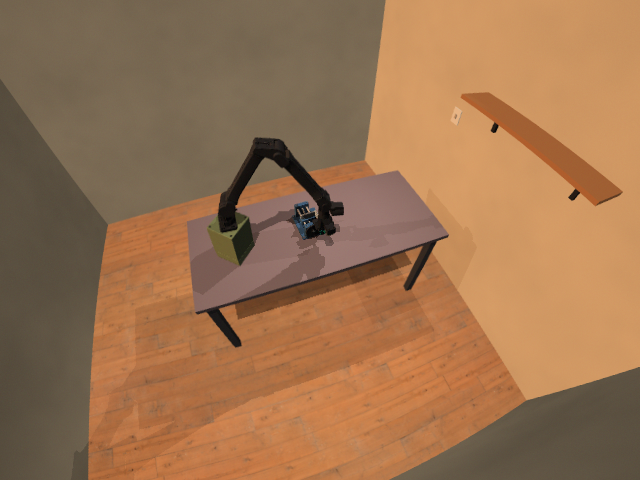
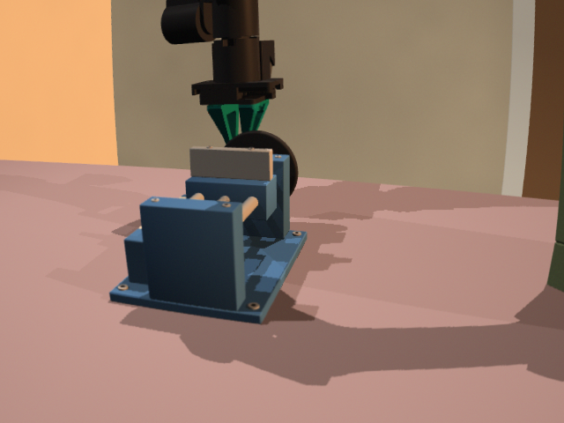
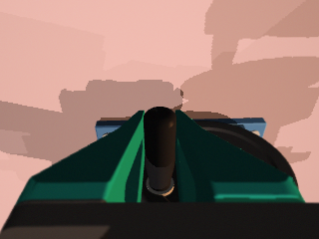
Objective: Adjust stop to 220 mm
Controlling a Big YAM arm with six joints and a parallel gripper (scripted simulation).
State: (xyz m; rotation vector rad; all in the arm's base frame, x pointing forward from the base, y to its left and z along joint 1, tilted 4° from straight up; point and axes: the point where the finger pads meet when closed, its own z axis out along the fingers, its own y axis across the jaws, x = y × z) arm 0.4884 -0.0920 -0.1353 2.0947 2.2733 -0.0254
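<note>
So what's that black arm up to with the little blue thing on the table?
The hand is shut on the black knob of a wheel, at one end of the blue rig. The job is to set the stop to 220 mm by that wheel, then let go. The grey plate sits near the wheel end, on a blue block on rods. I can't read any scale here, so I can't say whether it is at 220; the hand hasn't let go yet.

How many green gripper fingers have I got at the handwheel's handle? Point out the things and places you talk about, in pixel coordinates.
2 green gripper fingers (image 1: 322,231) (image 2: 223,119): in the wrist view, one left of the handle (image 3: 159,136), the other right. None seem hidden.
</note>
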